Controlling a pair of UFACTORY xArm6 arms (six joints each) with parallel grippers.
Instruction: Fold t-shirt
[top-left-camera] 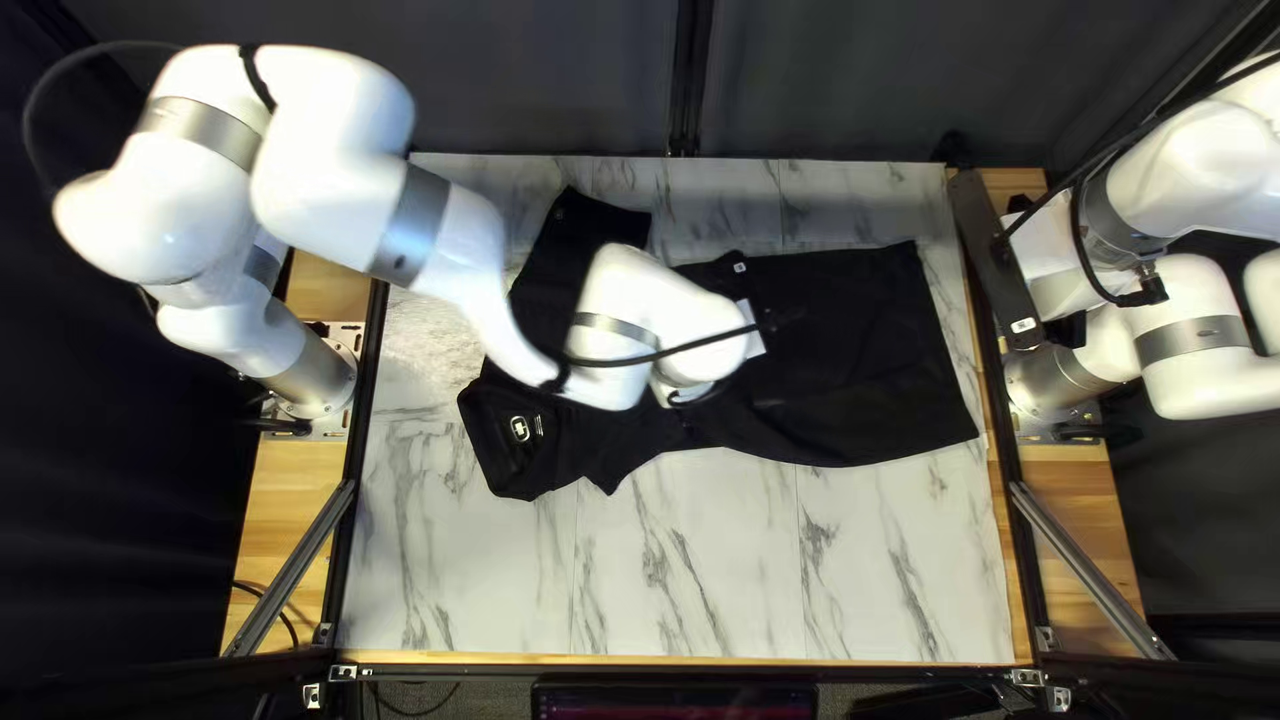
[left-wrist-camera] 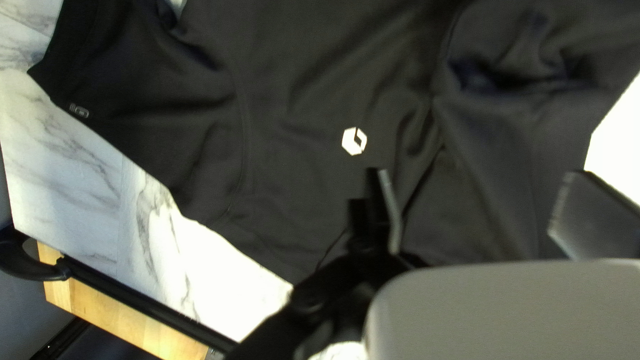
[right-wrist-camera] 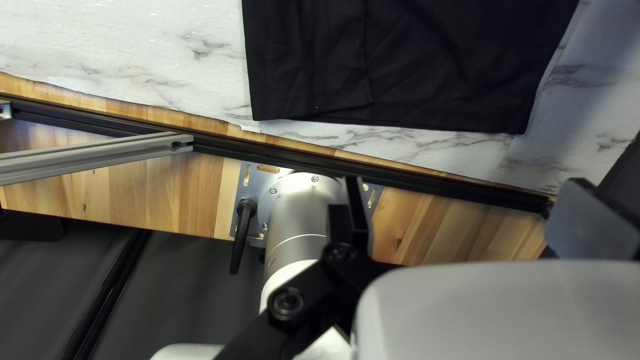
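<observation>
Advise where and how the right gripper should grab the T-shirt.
I'd bring the right gripper in from its base side and pinch the T-shirt at the hem corner nearer the table's near edge: the straight hem faces that base, lies flat, and ends there in a distinct corner.

The top left view slants down from above the surface (top-left-camera: 880,574)'s near edge, farthest back. The left wrist view faces the shirt (left-wrist-camera: 287,133) closely; the right wrist view faces its arm's base (right-wrist-camera: 297,213), sharing the shirt's wide end with the top left view.
</observation>
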